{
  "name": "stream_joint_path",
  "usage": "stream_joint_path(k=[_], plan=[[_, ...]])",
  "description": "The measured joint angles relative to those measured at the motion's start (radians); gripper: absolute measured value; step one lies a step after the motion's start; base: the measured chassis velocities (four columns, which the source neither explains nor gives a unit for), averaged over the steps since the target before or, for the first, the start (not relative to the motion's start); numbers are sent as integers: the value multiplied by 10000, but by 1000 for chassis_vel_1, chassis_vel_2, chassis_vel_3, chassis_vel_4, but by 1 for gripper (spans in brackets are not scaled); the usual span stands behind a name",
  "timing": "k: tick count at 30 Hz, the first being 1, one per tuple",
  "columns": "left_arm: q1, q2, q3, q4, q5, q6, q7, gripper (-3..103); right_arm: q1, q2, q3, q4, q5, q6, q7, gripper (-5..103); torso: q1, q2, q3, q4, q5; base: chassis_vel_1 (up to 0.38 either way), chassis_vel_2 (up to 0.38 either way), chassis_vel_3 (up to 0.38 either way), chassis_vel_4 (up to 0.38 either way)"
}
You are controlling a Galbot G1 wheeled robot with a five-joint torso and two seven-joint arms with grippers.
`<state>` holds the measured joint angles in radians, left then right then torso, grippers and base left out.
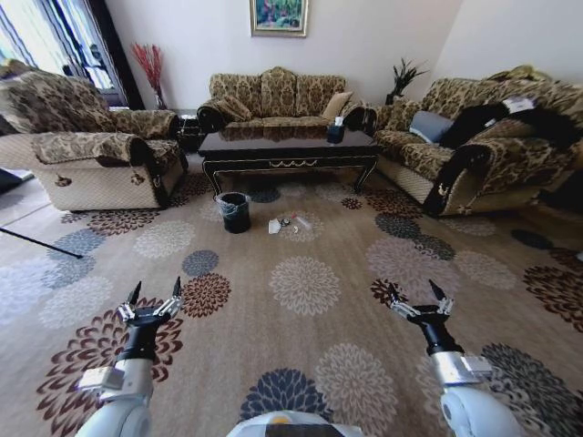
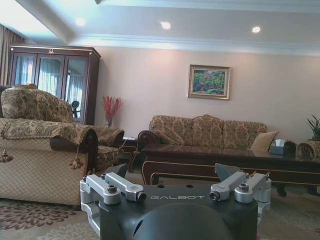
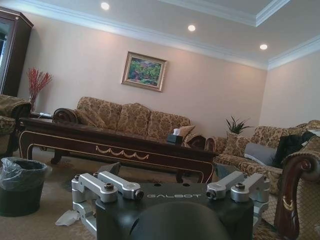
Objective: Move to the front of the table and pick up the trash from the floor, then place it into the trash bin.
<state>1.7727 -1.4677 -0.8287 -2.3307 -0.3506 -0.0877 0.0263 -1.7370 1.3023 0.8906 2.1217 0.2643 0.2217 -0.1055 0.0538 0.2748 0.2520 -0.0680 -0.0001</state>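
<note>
Both the left gripper (image 1: 153, 296) and right gripper (image 1: 417, 298) hang with jaws released; well ahead lie the trash (image 1: 290, 223), trash bin (image 1: 234, 211) and table (image 1: 287, 146), bare floor (image 1: 301, 282) between.

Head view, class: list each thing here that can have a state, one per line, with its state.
Left pincer: open, empty, above the floor.
Right pincer: open, empty.
Trash bin: upright, lined, before the table.
Trash: lying on the floor beside the bin.
</note>
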Motion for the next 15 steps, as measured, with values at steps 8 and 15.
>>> stream_joint_path(k=[8, 15], plan=[[99, 36, -51, -82, -64, 21, -1, 100, -250, 180, 4, 157, -78, 112, -270, 100, -92, -295, -205, 0, 1, 0, 0, 0, 0], [212, 1, 19, -84, 38, -31, 17, 100, -294, 242, -15, 308, -35, 123, -211, 100, -162, -537, -377, 1, 1, 0, 0, 0, 0]])
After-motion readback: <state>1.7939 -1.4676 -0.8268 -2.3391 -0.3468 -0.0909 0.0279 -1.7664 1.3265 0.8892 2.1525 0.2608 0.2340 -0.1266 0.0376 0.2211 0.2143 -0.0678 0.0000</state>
